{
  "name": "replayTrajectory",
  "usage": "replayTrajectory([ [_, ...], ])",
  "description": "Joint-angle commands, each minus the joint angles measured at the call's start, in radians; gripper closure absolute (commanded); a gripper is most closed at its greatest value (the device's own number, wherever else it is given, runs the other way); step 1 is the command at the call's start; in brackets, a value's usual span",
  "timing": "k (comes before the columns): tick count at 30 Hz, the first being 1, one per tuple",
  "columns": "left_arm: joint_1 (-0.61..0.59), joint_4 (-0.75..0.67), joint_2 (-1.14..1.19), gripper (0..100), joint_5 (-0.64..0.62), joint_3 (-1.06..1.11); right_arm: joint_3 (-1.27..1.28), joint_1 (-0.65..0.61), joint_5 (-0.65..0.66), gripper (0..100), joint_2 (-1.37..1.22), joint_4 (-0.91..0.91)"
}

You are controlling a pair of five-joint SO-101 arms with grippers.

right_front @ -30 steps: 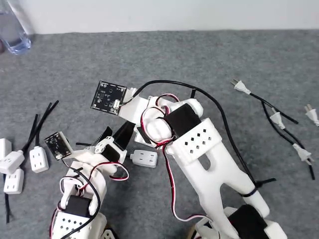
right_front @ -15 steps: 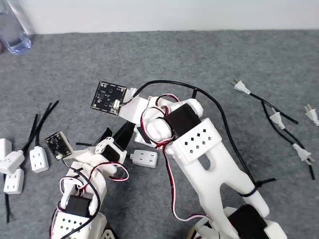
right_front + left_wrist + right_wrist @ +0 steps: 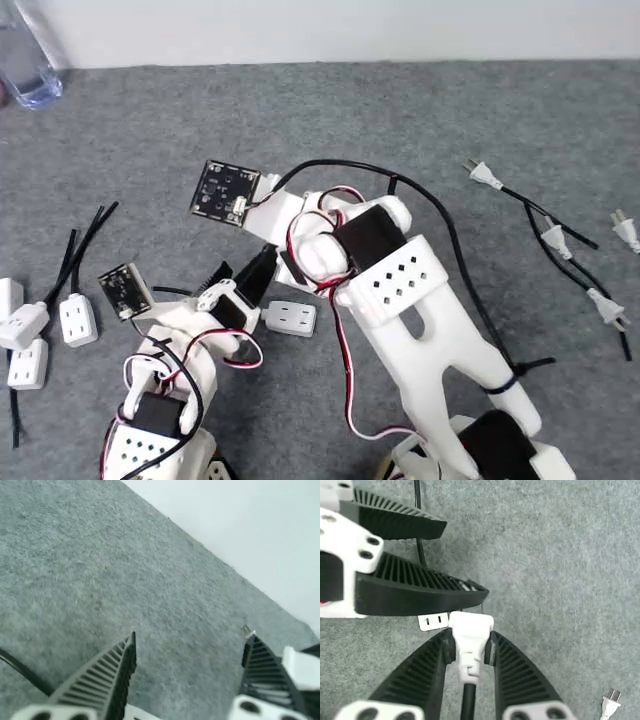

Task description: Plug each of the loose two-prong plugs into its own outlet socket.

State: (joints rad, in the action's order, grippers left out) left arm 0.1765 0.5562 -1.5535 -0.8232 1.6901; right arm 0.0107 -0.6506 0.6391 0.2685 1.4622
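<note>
My right gripper (image 3: 470, 633) is shut on a white two-prong plug (image 3: 470, 639) whose black cord (image 3: 465, 706) trails back between the fingers. The plug's front end sits against one black finger (image 3: 420, 591) of my left gripper, so the prongs are hidden. A white outlet socket (image 3: 432, 621) peeks out beside the plug; in the high view this socket (image 3: 290, 318) lies on the carpet between the two arms. My left gripper (image 3: 240, 272) hangs open over that spot, and its wrist view shows the fingers (image 3: 107, 680) spread wide with bare carpet between them.
Several white sockets (image 3: 75, 320) with black cords lie at the left edge. Several loose plugs (image 3: 485, 175) on black cords lie at the far right. A clear bottle (image 3: 25, 60) stands at the back left corner. The grey carpet behind the arms is open.
Both arms have shifted slightly to the right. The right gripper still holds the plug; the socket on the carpet has not moved.
</note>
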Motion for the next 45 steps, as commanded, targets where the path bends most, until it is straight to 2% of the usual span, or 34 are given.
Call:
replayTrajectory([
  [1,0.014,0.02,0.005,67,0.046,-0.001,-0.071,0.012,-0.009,99.1,0.047,-0.018],
  [4,-0.031,-0.011,0.003,67,0.046,-0.001,-0.066,0.012,-0.002,99.1,0.045,-0.013],
  [11,-0.229,-0.092,0.003,67,0.046,-0.001,-0.066,0.015,0.055,99.1,0.042,0.051],
  [20,-0.514,-0.069,0.005,67,0.052,-0.001,-0.064,0.028,0.124,99.1,-0.002,0.157],
  [24,-0.635,0.028,0.005,67,0.224,-0.001,-0.071,0.027,0.158,99.1,-0.131,0.162],
  [27,-0.663,0.081,0.005,67,0.382,-0.001,-0.077,0.022,0.209,99.1,-0.225,0.157],
  [30,-0.663,0.106,0.005,67,0.459,-0.001,-0.132,0.012,0.242,99.1,-0.315,0.186],
  [37,-0.744,0.106,0.005,67,0.463,-0.001,-0.27,0.01,0.311,99.1,-0.519,0.236],
  [45,-0.746,0.106,0.005,67,0.463,-0.001,-0.292,0.005,0.311,99.1,-0.622,0.229],
])
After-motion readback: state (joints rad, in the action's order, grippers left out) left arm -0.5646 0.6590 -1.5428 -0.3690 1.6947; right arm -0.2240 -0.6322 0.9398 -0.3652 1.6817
